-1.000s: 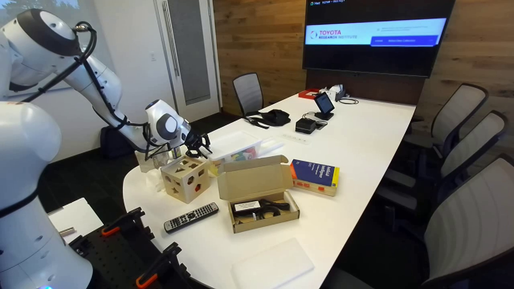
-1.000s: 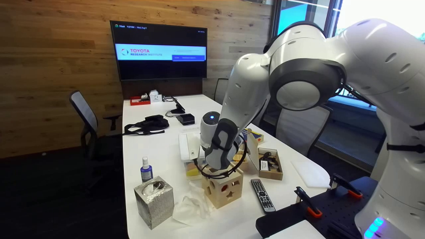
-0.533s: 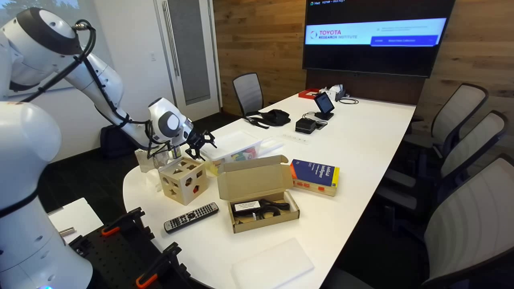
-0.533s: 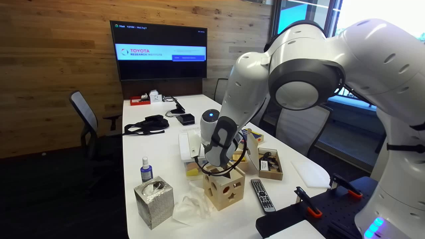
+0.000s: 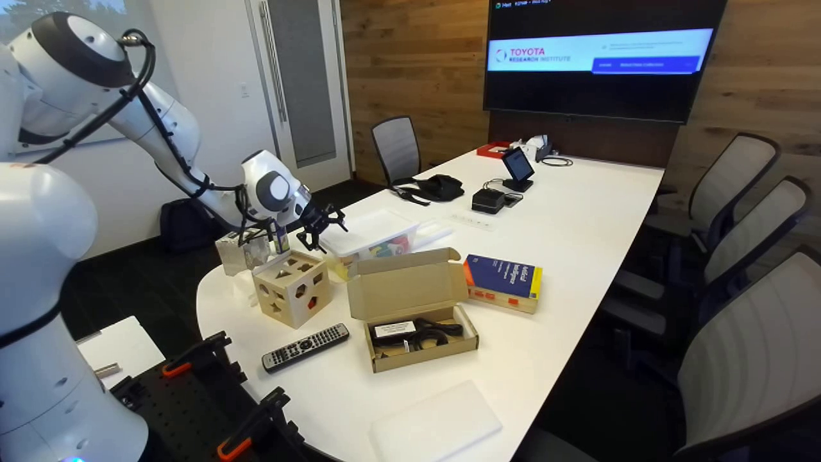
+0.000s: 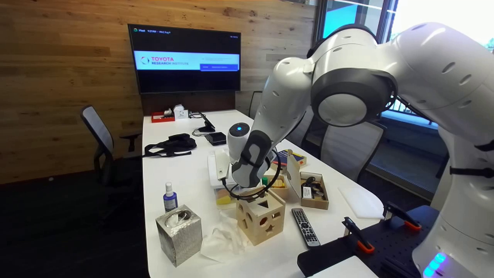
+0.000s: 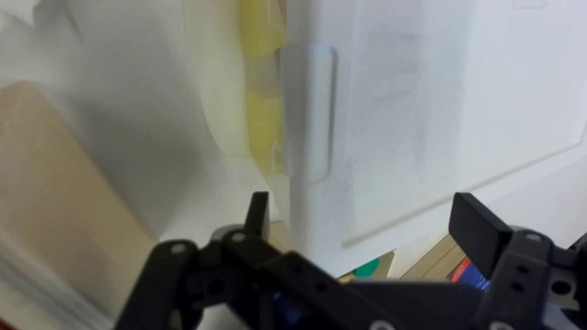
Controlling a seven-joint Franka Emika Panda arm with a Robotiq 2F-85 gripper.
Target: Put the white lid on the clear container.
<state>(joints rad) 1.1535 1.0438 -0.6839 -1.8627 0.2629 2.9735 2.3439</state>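
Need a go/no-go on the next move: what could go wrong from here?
1. The open gripper hangs close to the white lid, which sits on the clear container; dropping lower could knock it askew.
2. In an exterior view a black cable loops low across the top of the wooden cube; clearance is unclear, so it might snag.

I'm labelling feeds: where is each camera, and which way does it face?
Exterior view: beside the arm, seen at picture left with the open claw; faces along the table to the screen.
Exterior view: beside the arm, seen at picture right, claw hidden; also faces the screen.
Wrist view: behind the claw, looking down on the white lid; fingers show.
Both exterior views share screen, remote and shape sorter.
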